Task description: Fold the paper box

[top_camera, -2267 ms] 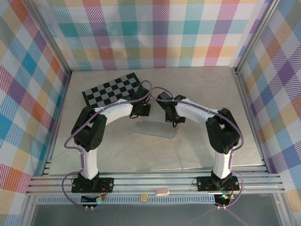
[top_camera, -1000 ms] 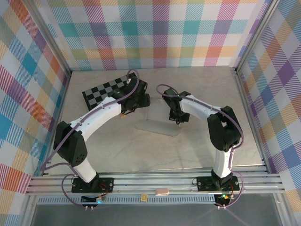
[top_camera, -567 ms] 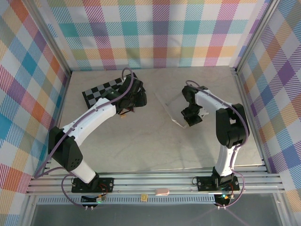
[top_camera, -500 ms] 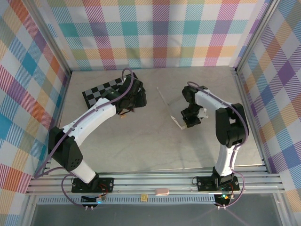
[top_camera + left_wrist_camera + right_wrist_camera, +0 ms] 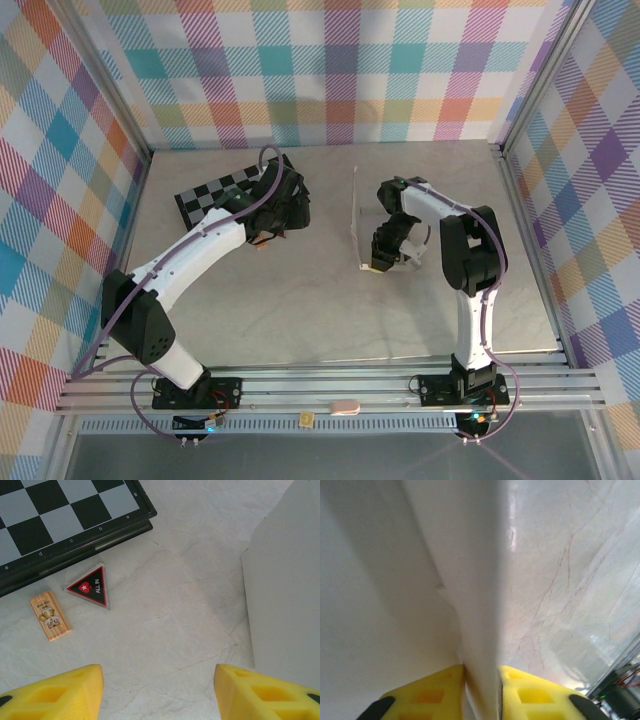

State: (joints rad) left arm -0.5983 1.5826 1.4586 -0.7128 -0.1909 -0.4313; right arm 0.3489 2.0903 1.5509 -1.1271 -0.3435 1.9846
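The pale marbled table [image 5: 300, 310] is carrying everything, and a black-and-grey checkered board [image 5: 210, 195] is lying at its far left. The paper box [image 5: 357, 215] is lying on its base near the middle of the table, with its left side wall standing up as a thin white sheet, running away from the arms. The right gripper [image 5: 383, 250] is reaching to its near end, and its yellow fingers [image 5: 440, 685] are parted around the sheet's edge. The left gripper [image 5: 285, 205] is hovering just beside the board's right corner, jaws spread wide with nothing between them, well apart from the box. Under it, a black-and-red triangular chip [image 5: 90, 586] marked "ALL IN" and a smaller orange card [image 5: 49, 615] are lying just beside the board's edge.
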